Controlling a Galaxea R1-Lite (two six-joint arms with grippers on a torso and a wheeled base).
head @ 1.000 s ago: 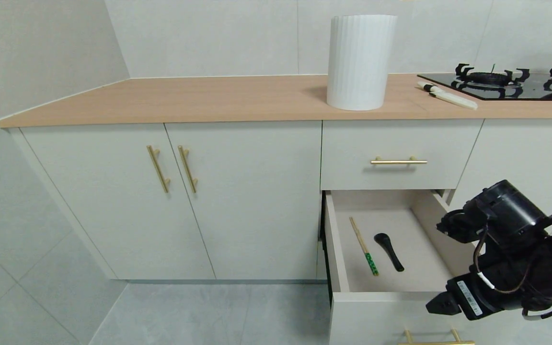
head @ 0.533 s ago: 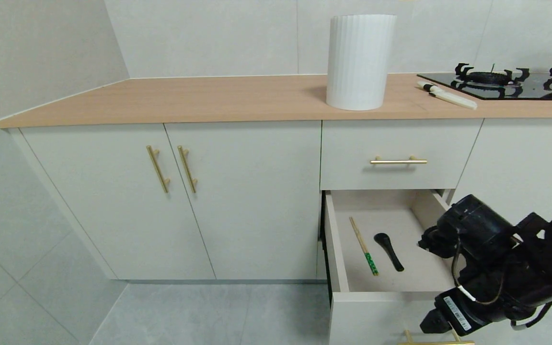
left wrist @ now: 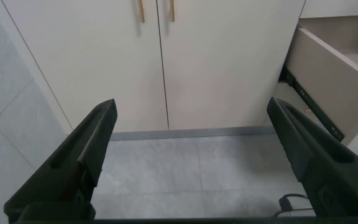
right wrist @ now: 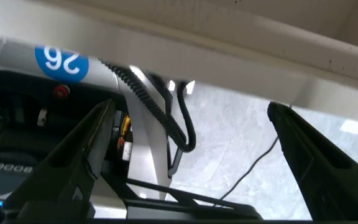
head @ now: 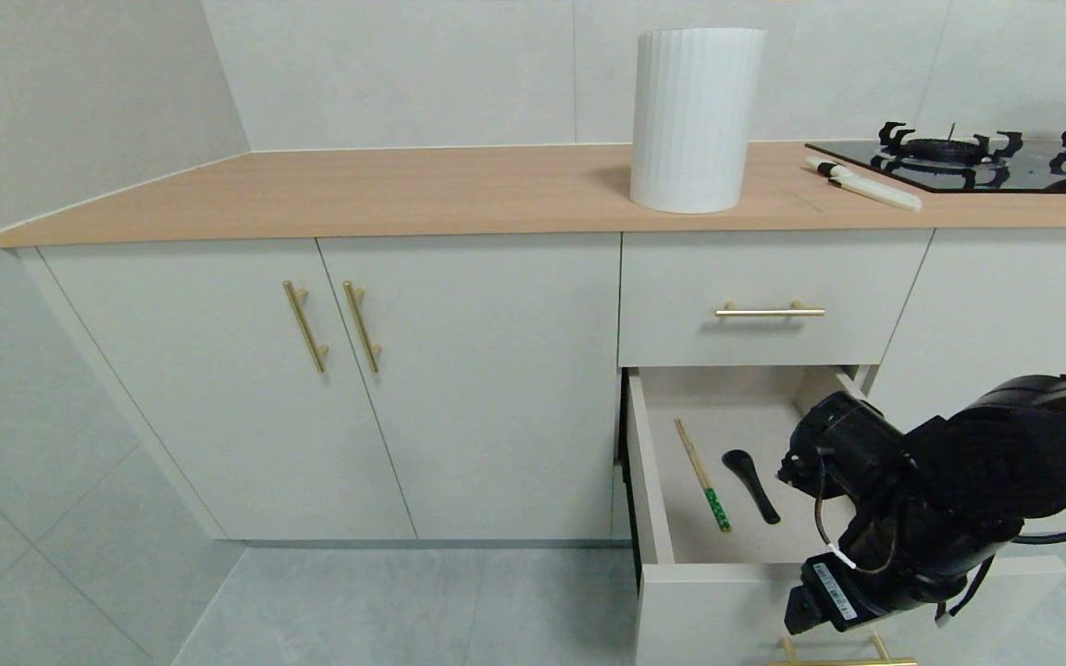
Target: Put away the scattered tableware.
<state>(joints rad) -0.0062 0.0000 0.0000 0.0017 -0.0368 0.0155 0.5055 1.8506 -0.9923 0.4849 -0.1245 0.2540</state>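
Wooden chopsticks with green ends and a black spoon lie in the open drawer, don't they?

Yes. We see the chopsticks near the drawer's left wall and the spoon just beside them, toward the middle, not touching. We count those two as put away.

What do we find left out?

On the countertop, toward its right end, a pale utensil lies between a tall white ribbed canister and the left edge of the hob. We cannot tell what kind of utensil it is. We judge that it can stay where it is, and that the drawer has yet to be shut.

Do our grippers carry anything?

No. The right gripper has its jaws spread wide with nothing between them, and its arm sits low at the drawer's front right corner. The left gripper is just as wide apart and empty, hanging over the floor before the double cabinet doors.

So how far along are we?

Nearly done, in our judgement: two pieces are stowed and only the drawer is left to shut.
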